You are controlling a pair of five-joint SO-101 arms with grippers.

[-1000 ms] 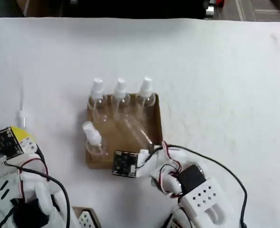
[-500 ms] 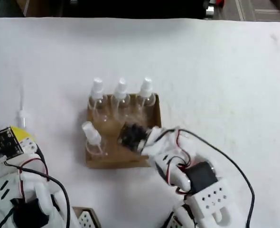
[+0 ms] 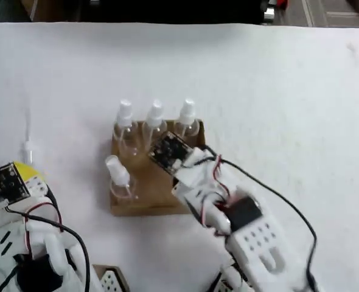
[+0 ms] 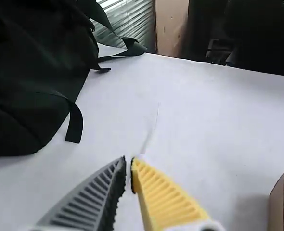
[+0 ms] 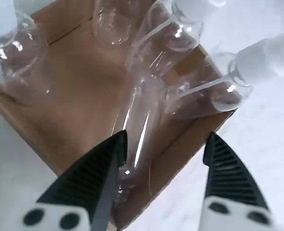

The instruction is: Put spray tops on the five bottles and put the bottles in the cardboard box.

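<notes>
The cardboard box (image 3: 131, 204) holds three upright clear bottles with white spray tops along its far wall, the middle one (image 3: 154, 123) among them, and a fourth capped bottle (image 3: 116, 176) at its left side. My right gripper (image 5: 167, 136) hangs open over the box, above a clear bottle (image 5: 138, 126) lying flat on the box floor; its neck end is hidden. A loose spray top (image 3: 28, 149) with its thin tube lies on the table left of the box. My left gripper (image 4: 129, 166) is shut on nothing, just short of that spray top (image 4: 145, 144).
The white table (image 3: 277, 91) is open to the right of and behind the box. A black bag (image 4: 31, 72) lies at the table's left end. The box corner (image 4: 282, 199) shows to the side of the left gripper. The right arm (image 3: 246, 222) crosses the box's near right corner.
The right arm has swung from the box's near edge forward over the box, and its wrist now sits above the box's middle. The left arm has not moved.
</notes>
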